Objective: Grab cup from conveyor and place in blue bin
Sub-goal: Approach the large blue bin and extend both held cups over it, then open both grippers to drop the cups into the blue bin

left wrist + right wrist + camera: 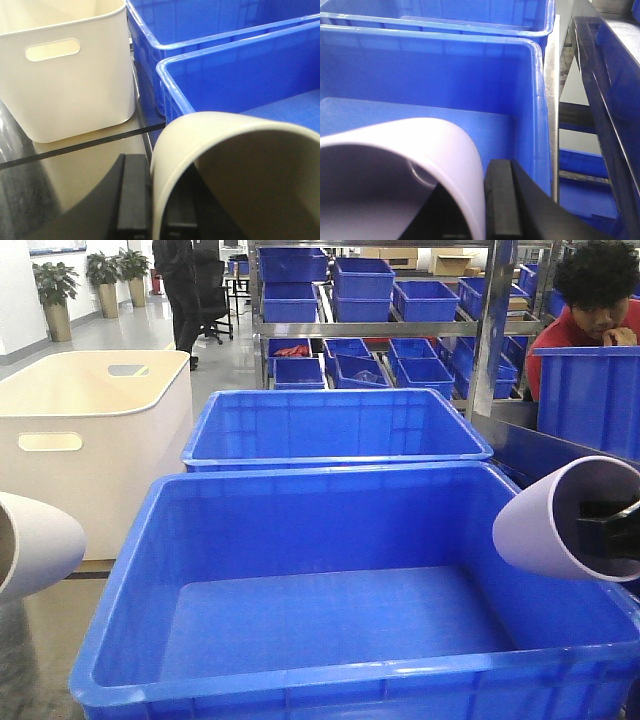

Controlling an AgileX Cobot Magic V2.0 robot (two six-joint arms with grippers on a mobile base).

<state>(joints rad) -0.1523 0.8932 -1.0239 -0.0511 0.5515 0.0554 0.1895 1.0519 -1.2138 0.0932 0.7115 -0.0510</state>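
The blue bin (330,540) with smooth inner walls fills the foreground, with nothing lying in it. A cream cup (240,170) lies on its side in my left gripper (157,212), which is shut on the cup's wall, one finger inside and one outside. It hangs just left of the bin's left rim (167,82) and shows at the left edge as the cream cup (30,540). My right gripper (479,212) is shut on the wall of a lilac cup (395,165). In the front view that lilac cup (560,515) hangs over the bin's right side. The conveyor is out of view.
A second blue crate (335,425) with ribbed walls stands right behind the bin. A cream-white tub (95,430) with handle cutouts stands at the left. Steel racks of blue crates (360,300) fill the back. A person in red (590,320) sits at the far right.
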